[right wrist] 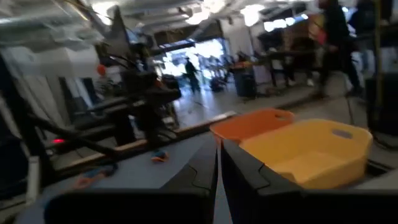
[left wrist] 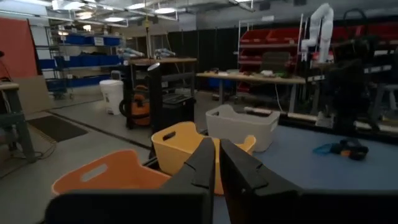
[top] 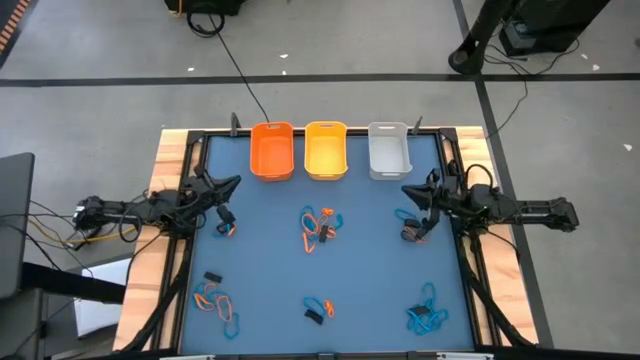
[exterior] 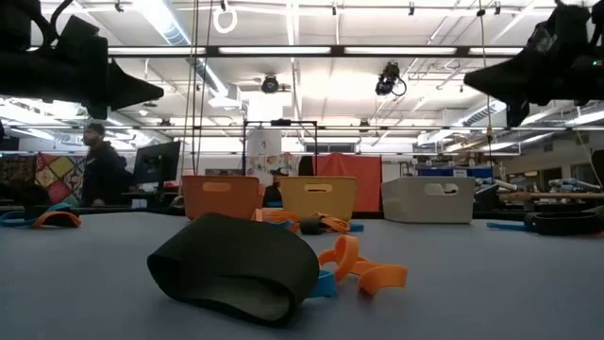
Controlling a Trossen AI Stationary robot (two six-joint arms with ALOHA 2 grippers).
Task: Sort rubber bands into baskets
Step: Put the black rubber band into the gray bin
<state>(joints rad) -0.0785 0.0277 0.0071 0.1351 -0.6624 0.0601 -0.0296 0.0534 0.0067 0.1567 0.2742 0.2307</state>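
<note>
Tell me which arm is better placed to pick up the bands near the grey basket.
Right. The right claw is well above the table, on the same side as that cluster of rubber bands beside the grey basket; the left claw is across the table.

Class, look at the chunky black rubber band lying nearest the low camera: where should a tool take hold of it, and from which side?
Grip the black band across its upper arch, coming down from above. It lies on its side as a squashed, open loop, so one finger can slip inside the hollow and the other press outside the wall. The orange band beside it crowds that side, so approach from the clearer side, probably.
</note>
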